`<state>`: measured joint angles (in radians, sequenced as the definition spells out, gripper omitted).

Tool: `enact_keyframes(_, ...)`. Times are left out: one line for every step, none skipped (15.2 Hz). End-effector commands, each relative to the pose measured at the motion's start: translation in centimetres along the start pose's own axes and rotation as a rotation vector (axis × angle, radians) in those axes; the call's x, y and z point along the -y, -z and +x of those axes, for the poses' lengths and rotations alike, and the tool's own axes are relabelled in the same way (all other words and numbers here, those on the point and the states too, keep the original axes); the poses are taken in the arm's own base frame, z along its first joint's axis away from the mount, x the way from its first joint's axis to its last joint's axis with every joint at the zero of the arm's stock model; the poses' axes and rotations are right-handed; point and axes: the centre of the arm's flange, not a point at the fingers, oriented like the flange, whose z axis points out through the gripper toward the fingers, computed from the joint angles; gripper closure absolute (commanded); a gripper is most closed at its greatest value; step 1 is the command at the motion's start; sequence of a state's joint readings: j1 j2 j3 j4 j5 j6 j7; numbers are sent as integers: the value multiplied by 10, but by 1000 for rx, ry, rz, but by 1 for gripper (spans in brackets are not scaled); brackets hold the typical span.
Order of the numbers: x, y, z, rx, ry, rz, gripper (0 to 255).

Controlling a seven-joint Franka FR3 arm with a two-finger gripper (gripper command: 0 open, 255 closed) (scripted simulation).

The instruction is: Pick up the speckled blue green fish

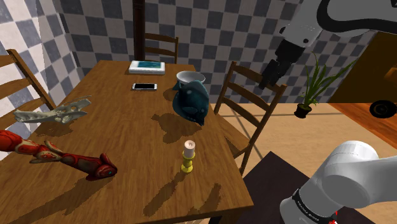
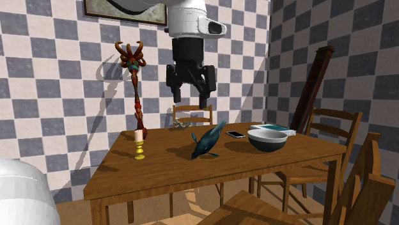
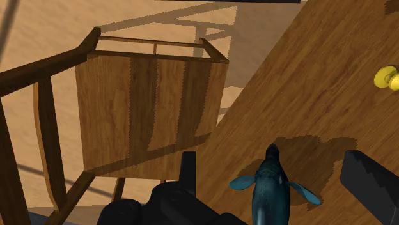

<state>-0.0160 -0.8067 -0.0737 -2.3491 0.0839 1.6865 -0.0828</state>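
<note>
While the gripper (image 2: 192,97) hangs well above the table (image 2: 160,163) with its fingers apart and touching nothing, I judge the descent not begun. In the second exterior view, a candlestick (image 2: 139,146) stands left of the fish (image 2: 206,142). The fish is mid-table, nose down and tail raised. A bowl (image 2: 267,139) sits to its right. Speckling is hard to make out, and the wrist view's edge cuts off part of its body.

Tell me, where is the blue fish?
The fish is on the table, near its right edge in the shoulder view, between the bowl and the candle.
</note>
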Motion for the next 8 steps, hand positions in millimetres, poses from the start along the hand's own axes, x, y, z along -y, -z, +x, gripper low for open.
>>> enact_keyframes(0, 0, 0, 0, 0, 0, 0)
enact_keyframes(0, -4, 13, 7, 3, 10, 0)
enact_keyframes(1, -9, 27, 15, 6, 21, 0)
enact_keyframes(2, -13, 40, 22, 9, 31, 0)
enact_keyframes(2, -18, 54, 30, 11, 41, 0)
enact_keyframes(3, -23, 67, 37, 14, 52, 0)
enact_keyframes(4, -28, 80, 45, 17, 62, 0)
enact_keyframes(5, -33, 93, 52, 20, 72, 0)
